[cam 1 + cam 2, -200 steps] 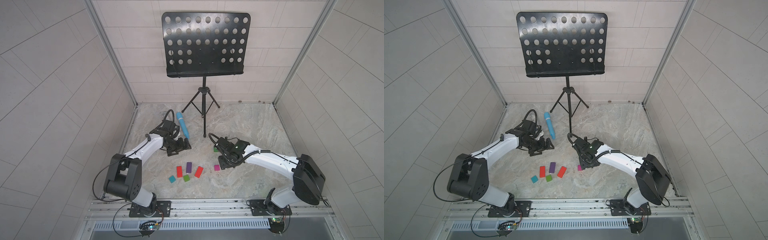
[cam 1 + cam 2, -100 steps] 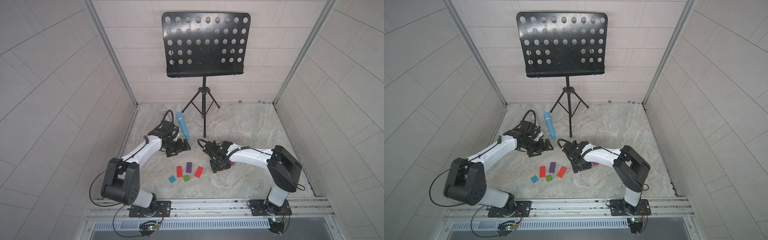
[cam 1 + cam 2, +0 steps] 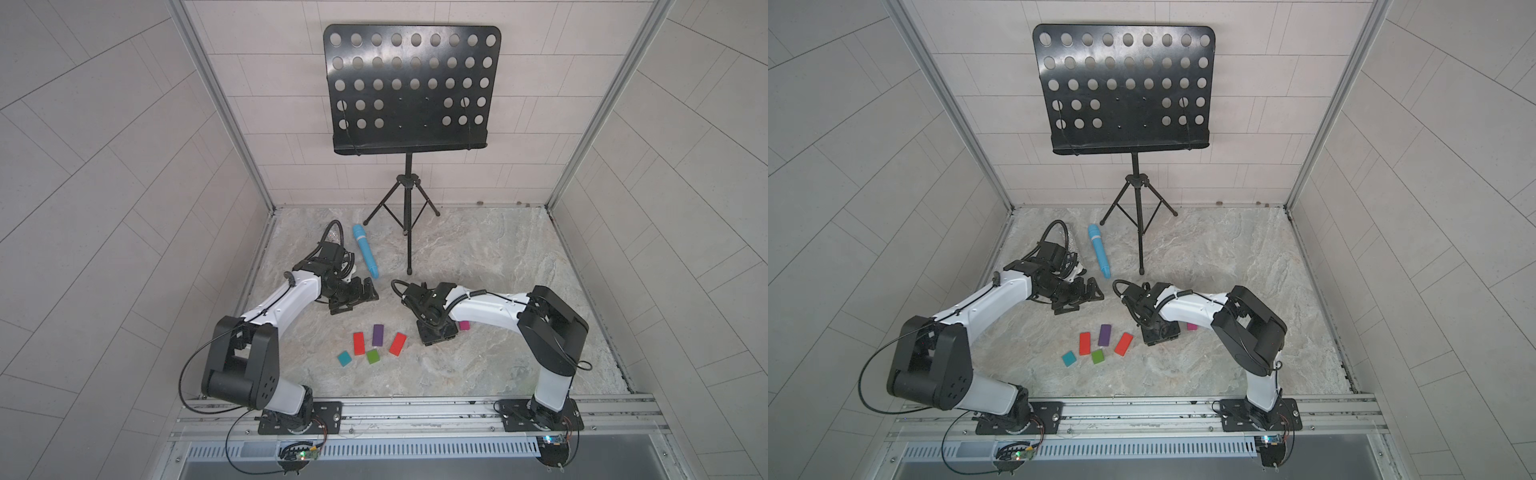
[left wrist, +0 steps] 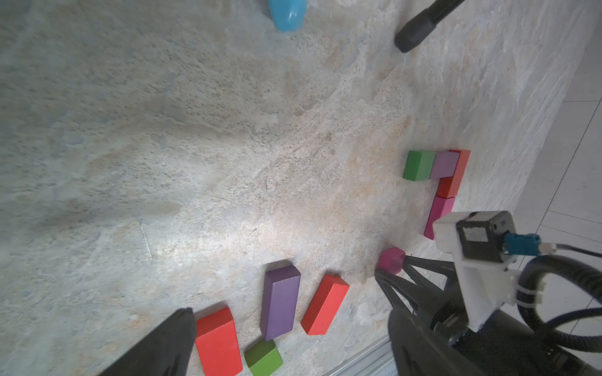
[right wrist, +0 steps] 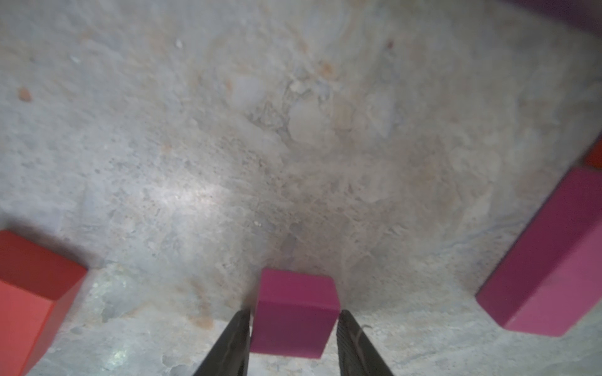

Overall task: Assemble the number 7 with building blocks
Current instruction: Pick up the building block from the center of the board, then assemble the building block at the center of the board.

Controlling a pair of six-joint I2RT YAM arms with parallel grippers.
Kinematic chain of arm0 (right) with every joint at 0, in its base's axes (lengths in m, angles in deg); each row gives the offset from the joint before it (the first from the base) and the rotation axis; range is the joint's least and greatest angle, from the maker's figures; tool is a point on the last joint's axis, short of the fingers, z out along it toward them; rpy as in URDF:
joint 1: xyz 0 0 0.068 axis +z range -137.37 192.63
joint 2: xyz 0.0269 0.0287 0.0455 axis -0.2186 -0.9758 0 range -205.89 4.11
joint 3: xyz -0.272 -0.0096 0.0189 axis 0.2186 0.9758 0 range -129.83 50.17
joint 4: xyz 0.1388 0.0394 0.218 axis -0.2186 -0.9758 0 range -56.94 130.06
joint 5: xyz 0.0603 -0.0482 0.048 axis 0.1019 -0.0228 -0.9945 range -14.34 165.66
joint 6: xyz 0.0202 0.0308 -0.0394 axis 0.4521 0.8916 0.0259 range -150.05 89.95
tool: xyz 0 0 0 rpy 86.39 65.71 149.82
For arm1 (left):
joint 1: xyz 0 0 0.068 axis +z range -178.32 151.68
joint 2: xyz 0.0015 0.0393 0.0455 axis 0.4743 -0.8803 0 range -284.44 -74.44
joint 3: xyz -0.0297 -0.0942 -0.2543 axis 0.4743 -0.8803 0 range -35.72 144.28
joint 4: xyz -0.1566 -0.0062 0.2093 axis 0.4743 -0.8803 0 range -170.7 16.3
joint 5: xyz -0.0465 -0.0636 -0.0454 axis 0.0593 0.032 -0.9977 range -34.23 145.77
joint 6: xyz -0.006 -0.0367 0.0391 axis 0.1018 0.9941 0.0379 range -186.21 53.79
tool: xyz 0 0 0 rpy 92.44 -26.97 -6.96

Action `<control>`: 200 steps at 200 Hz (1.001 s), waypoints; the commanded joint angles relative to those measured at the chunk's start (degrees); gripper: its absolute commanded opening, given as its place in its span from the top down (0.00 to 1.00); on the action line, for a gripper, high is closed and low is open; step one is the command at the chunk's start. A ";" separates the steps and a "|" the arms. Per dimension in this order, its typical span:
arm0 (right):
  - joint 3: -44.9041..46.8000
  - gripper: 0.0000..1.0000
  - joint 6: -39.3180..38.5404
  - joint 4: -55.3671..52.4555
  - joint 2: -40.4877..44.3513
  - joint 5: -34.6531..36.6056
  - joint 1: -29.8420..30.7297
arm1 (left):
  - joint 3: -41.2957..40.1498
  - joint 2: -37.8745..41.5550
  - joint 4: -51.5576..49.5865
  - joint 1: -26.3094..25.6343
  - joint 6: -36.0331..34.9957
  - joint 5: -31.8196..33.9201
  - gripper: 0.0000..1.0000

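**Right hand [image 5: 293,314] clamped on small magenta block [image 5: 296,289]**

Reading fingers [image 5: 234,345] as pressed flush on two opposite sides of that block. Placing it flat on the desk [image 3: 498,270], near but apart from long magenta block [image 4: 439,215].

Counting four joined pieces in the left wrist view: green block [image 4: 418,165] touching purple square [image 4: 444,164], touching red block [image 4: 454,175] at a right angle, meeting long magenta block end to end.

Spotting a loose group toward the desk front, clear of both hands: long red block [image 3: 358,343], long purple block [image 3: 377,335], tilted red block [image 3: 397,343], green square [image 3: 372,356], teal square [image 3: 344,358].

Seeing left hand [image 3: 359,300] spread wide, holding nothing, near blue microphone [image 3: 365,249].
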 commanded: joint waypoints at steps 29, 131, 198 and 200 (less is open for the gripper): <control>-0.41 0.70 0.92 -1.08 0.69 1.05 -0.91 | -0.98 1.44 -1.18 0.50 -1.64 -0.46 0.00; 16.11 0.73 7.98 -5.86 26.08 5.17 -6.12 | -1.41 1.26 0.38 0.56 -0.59 -1.59 0.00; 22.01 0.74 8.24 -1.04 26.14 3.66 -9.71 | -1.66 1.47 1.29 0.21 0.58 -2.27 0.00; 22.00 0.74 8.23 -0.81 25.91 3.56 -9.72 | -1.69 1.55 1.33 0.14 0.64 -2.28 0.00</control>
